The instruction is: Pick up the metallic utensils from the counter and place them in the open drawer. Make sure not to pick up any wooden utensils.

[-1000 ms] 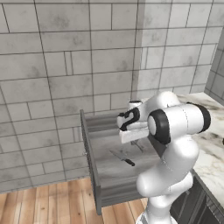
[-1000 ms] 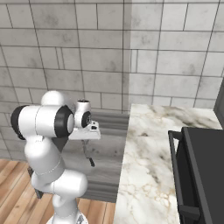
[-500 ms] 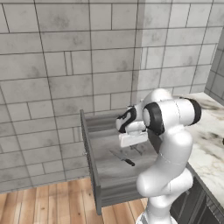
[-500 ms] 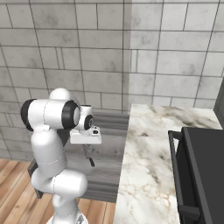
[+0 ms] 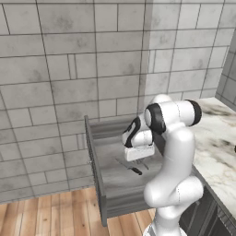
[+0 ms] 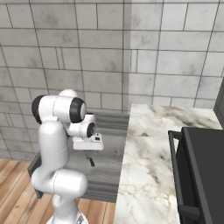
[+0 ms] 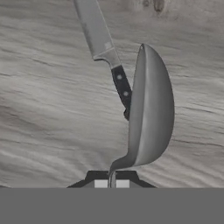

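1. Over the open drawer (image 5: 110, 179), with the fingers (image 7: 112, 183) clamped together on the thin handle of a metal spoon (image 7: 151, 109), bowl hanging down toward the grey drawer floor.
2. Already lying in the drawer: a metal knife (image 7: 107, 52) with a black handle, directly beneath the spoon in the hand view, also seen as a small dark sliver (image 5: 133, 169) under the hand from the left base view.
3. Best lowered further before release, so the spoon slides rather than drops and bounces.
4. Worth shifting a little aside first, clear of the knife handle, to keep the spoon from landing across it.
5. Release only well inside the drawer walls, away from the front panel and the edge of the marble desk (image 6: 153, 144).
6. Then straight up, fingers apart, without dragging either piece.
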Controlling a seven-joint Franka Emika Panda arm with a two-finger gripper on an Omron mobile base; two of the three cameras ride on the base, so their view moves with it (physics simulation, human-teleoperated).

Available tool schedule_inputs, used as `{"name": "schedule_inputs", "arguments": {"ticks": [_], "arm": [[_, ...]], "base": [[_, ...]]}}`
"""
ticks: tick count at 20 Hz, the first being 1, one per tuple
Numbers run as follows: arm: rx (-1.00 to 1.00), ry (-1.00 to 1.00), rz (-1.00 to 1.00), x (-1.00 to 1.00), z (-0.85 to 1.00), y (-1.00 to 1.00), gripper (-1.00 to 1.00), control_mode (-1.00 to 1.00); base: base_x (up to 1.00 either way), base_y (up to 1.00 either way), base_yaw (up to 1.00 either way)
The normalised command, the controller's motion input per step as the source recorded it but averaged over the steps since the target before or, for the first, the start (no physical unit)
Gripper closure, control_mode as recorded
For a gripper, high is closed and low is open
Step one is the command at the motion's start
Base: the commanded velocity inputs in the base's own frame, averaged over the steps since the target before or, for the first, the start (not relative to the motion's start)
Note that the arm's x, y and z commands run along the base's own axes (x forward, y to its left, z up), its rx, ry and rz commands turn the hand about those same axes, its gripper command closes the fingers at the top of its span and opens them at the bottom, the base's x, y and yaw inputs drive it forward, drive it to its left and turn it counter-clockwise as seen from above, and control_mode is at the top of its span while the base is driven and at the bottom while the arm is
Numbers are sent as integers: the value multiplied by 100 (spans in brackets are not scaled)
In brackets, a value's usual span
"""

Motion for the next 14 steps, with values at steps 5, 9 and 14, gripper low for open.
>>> {"name": "schedule_inputs", "arguments": {"ticks": [5, 9, 14], "arm": [[0, -14, 0, 0, -31, 0, 100, -100], [0, -12, 0, 0, 0, 0, 100, -100], [0, -6, 0, 0, 0, -1, 100, -100]], "base": [[0, 0, 0], [0, 0, 0], [0, 0, 0]]}}
